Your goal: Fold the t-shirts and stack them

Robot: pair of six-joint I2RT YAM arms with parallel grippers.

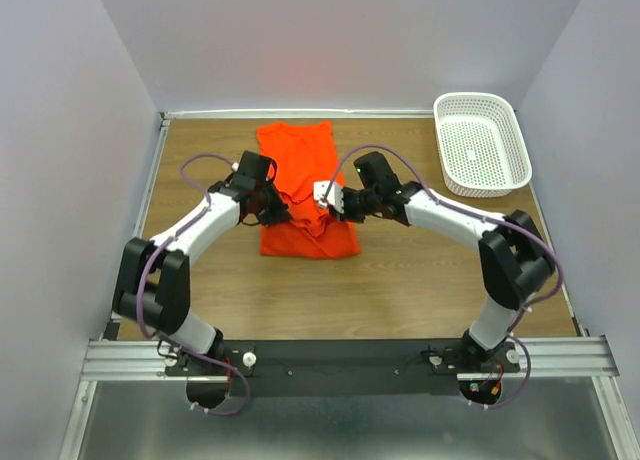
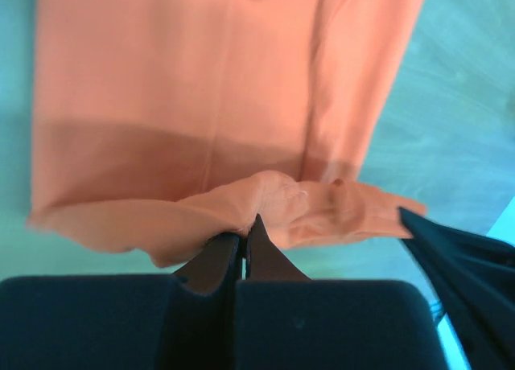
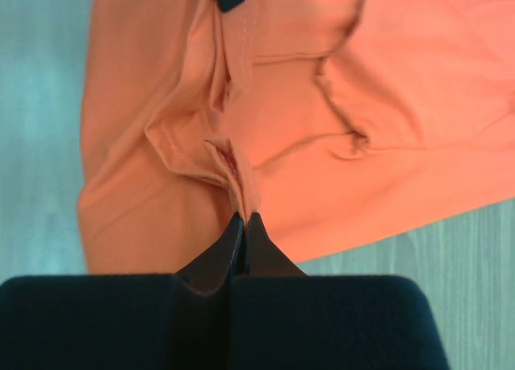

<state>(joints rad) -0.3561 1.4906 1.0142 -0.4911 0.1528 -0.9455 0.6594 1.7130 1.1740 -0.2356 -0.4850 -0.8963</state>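
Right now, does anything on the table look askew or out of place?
Only the shirt: it lies crumpled at its middle, where the left gripper and the right gripper each pinch a fold. The basket sits upright at the far right.

Open tabletop near and right of the t-shirt; white basket far right, walls beside.

You have one t-shirt: bright orange, plain. The table under it is brown, wood-grained. The basket is white, dotted all over with small holes. Your left arm and right arm have white links and black joints. Left gripper and right gripper: black. Cables: purple. Rail: silver. Walls: pale grey.
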